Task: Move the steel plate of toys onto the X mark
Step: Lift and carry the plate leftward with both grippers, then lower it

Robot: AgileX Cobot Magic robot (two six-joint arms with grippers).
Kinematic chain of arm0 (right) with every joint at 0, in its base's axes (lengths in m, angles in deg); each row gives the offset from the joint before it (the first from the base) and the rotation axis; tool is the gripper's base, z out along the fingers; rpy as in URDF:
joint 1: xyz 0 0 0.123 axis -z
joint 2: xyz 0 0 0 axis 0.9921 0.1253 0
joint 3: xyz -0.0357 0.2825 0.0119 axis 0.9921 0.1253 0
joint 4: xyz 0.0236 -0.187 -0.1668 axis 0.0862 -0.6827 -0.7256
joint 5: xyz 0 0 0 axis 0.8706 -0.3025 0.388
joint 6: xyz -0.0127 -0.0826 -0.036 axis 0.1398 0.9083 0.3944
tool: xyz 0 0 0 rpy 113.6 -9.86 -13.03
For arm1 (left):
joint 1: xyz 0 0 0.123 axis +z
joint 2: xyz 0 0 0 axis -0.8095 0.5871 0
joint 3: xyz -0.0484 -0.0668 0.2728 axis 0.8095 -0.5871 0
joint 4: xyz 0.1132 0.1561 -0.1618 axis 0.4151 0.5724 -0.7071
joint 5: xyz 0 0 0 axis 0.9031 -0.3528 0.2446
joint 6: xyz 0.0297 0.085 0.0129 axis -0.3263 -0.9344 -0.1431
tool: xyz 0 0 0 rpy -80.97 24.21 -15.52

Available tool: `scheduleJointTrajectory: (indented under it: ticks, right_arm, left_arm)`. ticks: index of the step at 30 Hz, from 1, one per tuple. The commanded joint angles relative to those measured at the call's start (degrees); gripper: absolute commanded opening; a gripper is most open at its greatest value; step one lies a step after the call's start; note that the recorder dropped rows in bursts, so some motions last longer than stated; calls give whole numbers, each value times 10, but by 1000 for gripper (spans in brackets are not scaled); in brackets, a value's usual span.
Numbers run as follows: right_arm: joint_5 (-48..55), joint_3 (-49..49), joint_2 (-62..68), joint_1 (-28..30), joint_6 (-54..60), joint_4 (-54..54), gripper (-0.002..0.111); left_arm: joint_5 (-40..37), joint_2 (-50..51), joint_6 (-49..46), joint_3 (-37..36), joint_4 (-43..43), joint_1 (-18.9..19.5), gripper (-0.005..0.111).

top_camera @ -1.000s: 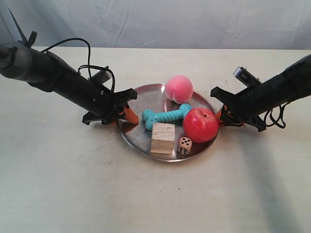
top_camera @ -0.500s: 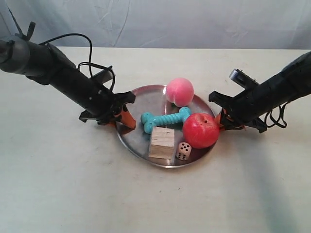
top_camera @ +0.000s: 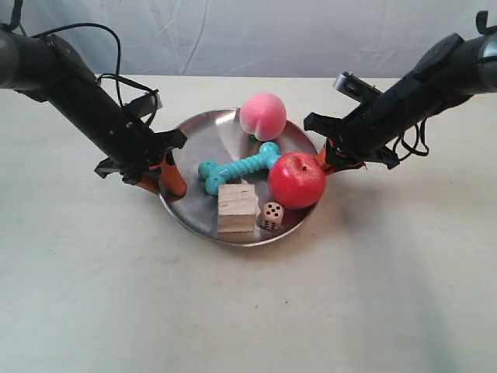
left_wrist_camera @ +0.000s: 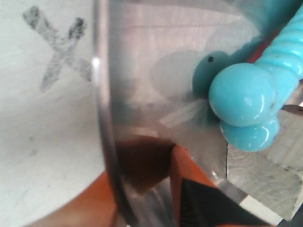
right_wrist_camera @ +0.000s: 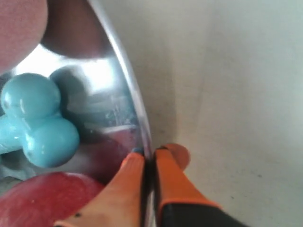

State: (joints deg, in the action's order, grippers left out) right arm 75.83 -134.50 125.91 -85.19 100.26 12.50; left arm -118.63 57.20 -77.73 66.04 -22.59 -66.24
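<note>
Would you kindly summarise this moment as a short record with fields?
plate: steel plate, carrying all five toys
toys: pink ball, red apple, teal dog-bone, wooden cube, die
left gripper: shut on the plate's rim
right gripper: shut on the opposite rim
X mark: beside the rim near the left gripper, plate not centred on it

In the steel plate [top_camera: 203, 138] the ball [top_camera: 262, 116] lies toward the tabletop's [top_camera: 248, 318] far edge, the bone [top_camera: 239, 167] and apple [top_camera: 297, 180] midway, and the cube [top_camera: 237, 207] and die [top_camera: 271, 215] toward the near edge. The X mark [left_wrist_camera: 57, 47] lies just outside the plate's rim.
</note>
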Motion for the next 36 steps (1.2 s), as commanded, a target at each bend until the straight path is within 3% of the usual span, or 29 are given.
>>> scheduleJointTrajectory:
  ticks: [1,9,17,21,24,26,30,36]
  right_arm:
    - [56,-61,-9,-60,-66,64,-1]
    - [42,-168,42,-124,-140,22,-1]
    - [57,-247,159,-164,-197,-4,-1]
    - [58,-250,180,-171,-216,-28,-1]
    - [58,-250,180,-171,-216,-28,-1]
    - [57,-250,180,-171,-216,-28,-1]
    - [53,-250,180,-171,-216,-28,-1]
    - [54,-250,180,-170,-216,-33,-1]
  left_arm:
    - [-66,-5,-17,4,-20,12,0]
    - [-66,-6,-17,4,13,63,0]
    - [-66,-6,-5,4,73,72,0]
    - [-66,-6,21,4,160,72,0]
    - [-45,-6,110,4,282,72,0]
    - [-36,-6,127,4,302,72,1]
    - [-4,-6,98,4,218,72,17]
    - [-1,-6,97,4,210,71,38]
